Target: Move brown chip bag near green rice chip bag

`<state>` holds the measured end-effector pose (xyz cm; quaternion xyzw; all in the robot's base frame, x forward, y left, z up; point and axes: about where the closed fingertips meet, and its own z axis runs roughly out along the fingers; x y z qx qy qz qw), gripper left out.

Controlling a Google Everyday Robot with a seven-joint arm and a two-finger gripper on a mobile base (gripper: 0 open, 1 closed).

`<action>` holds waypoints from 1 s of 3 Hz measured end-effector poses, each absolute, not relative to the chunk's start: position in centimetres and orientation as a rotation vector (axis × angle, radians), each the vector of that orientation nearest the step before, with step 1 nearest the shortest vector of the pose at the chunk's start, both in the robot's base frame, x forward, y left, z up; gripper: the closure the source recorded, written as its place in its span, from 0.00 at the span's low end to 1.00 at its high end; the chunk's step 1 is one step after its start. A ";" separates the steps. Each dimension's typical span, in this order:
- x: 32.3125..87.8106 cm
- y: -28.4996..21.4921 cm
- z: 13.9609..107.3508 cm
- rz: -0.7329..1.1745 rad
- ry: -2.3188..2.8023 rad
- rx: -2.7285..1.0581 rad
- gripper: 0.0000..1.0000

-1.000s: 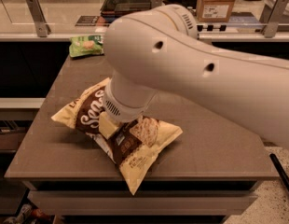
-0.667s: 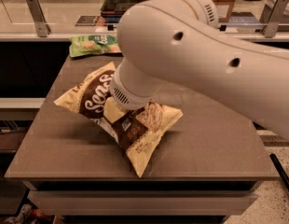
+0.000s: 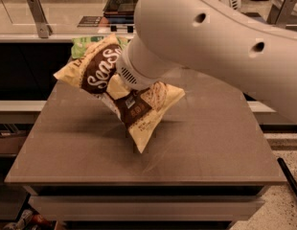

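The brown chip bag [image 3: 103,68], dark brown with cream-yellow ends and white script, hangs tilted in the air above the table [image 3: 211,143], with its shadow below it. My gripper [image 3: 119,86] is at the bag's middle, under the big white wrist that hides the fingers, and it holds the bag up. The green rice chip bag [image 3: 83,45] lies at the table's far left edge. It is partly hidden behind the brown bag's upper end.
My white arm [image 3: 220,47] crosses the upper right of the view. A counter with a metal bracket [image 3: 38,16] and a dark tray [image 3: 120,4] runs behind the table. The floor [image 3: 278,210] shows at the lower right.
The brown chip bag has come up off the table and moved back, toward the green bag, with my arm.
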<state>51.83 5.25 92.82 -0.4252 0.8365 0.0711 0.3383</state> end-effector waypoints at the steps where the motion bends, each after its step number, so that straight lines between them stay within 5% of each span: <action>1: 56.1 6.5 94.2 0.210 2.051 -1.107 1.00; 3: 62.7 8.3 95.1 0.267 1.877 -1.109 1.00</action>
